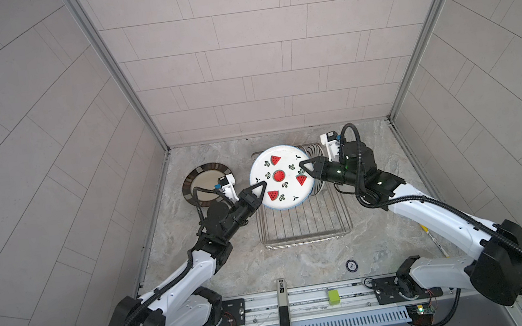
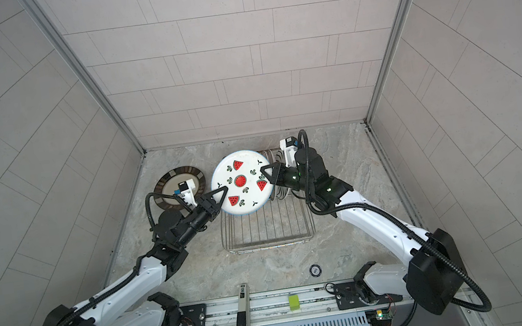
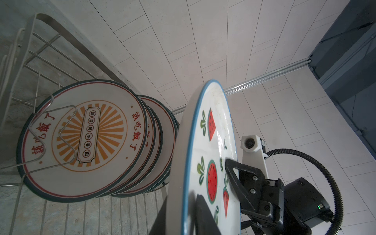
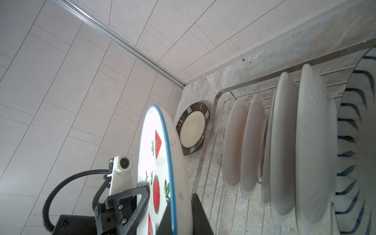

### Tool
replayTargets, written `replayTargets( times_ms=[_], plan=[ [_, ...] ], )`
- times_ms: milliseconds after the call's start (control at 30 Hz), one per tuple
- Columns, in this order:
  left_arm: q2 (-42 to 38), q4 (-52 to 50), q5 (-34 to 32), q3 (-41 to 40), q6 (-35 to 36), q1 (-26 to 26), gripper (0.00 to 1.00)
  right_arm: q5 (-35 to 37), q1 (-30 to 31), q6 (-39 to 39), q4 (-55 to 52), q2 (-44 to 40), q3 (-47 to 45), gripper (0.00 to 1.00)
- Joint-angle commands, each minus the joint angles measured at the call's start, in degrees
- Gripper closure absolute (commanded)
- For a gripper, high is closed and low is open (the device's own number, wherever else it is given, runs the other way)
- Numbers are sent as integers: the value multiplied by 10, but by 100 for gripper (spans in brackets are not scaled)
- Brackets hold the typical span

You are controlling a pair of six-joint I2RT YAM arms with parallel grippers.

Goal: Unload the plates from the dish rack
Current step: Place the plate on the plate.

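Handing over the watermelon plate [image 1: 278, 178] above the rack [image 1: 305, 223]
Left gripper [image 1: 260, 187] and right gripper [image 1: 302, 165] each pinch opposite rims; confirm the left grip is firm before freeing the right, keeping the plate level.

I record: watermelon plate [image 1: 279, 177] white, blue-rimmed, red slices; racked plate [image 3: 97, 132] orange sunburst, red characters; counter plate [image 1: 202, 181] cream, brown-striped rim.

One watermelon plate [image 1: 278, 177] is hanging aloft, one brown-rimmed plate [image 1: 200, 180] is lying on the counter [image 1: 300, 261], and roughly six plates [image 4: 284, 142] are standing in one dish rack [image 1: 310, 239].
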Motion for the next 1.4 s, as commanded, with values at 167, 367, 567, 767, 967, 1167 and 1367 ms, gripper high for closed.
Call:
replayTargets(
  times_ms=[167,367,567,767,967,1167,1367],
  plan=[
    [13,57,34,18,-2,-6,99,43,2,-29,-1,12,32,95],
    [-4,37,12,15,1,-6,100,60,5,-57,-37,19,41,84],
    [-13,31,0,15,-3,-6,100,54,7,-65,-27,30,36,75],
    [-18,28,-16,15,-5,-6,100,33,8,-69,-19,38,36,41],
    [-26,28,-18,15,-8,-5,100,33,14,-81,-32,43,44,23],
    [-57,0,-31,14,-3,-3,100,68,34,-115,-47,33,45,8],
    [-92,-29,-42,11,-2,6,100,115,49,-165,-81,9,47,2]
  ],
)
